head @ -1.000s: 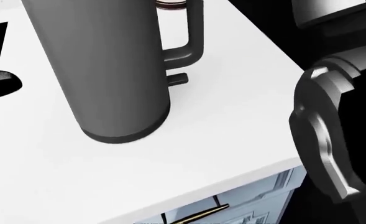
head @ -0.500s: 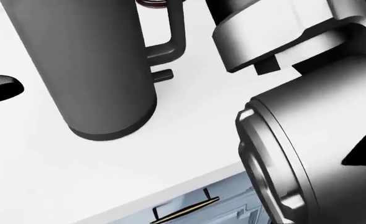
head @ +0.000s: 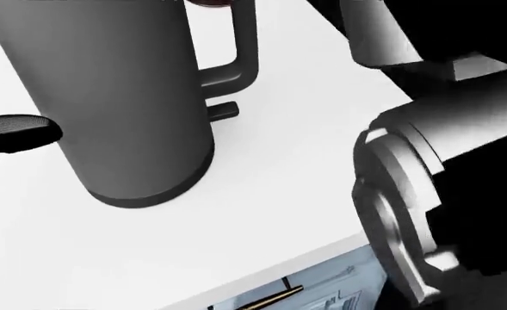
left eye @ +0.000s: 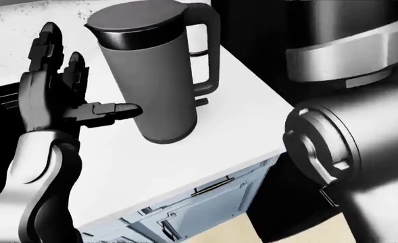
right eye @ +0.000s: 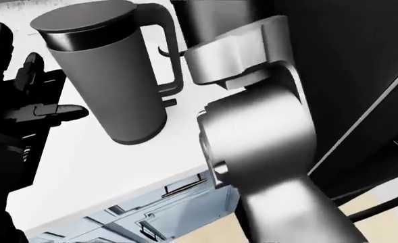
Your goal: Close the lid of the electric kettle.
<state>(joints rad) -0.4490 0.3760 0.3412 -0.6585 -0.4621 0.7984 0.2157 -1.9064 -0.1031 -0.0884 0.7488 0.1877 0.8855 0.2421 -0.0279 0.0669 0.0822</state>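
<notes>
On white counter [left eye: 232,91]: one kettle [left eye: 151,76].

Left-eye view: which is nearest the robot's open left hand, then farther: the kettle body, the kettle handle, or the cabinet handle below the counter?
1. Kettle body, just right of the left hand.
2. Kettle handle, on the kettle's far right side.
3. Cabinet handle, lower right, under the counter.

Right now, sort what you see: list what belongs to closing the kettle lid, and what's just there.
For the job: kettle; its lid, lying flat on top; left hand, fingers spread beside the kettle.

Just there: counter; cabinet handle below; right arm, hand unseen.
</notes>
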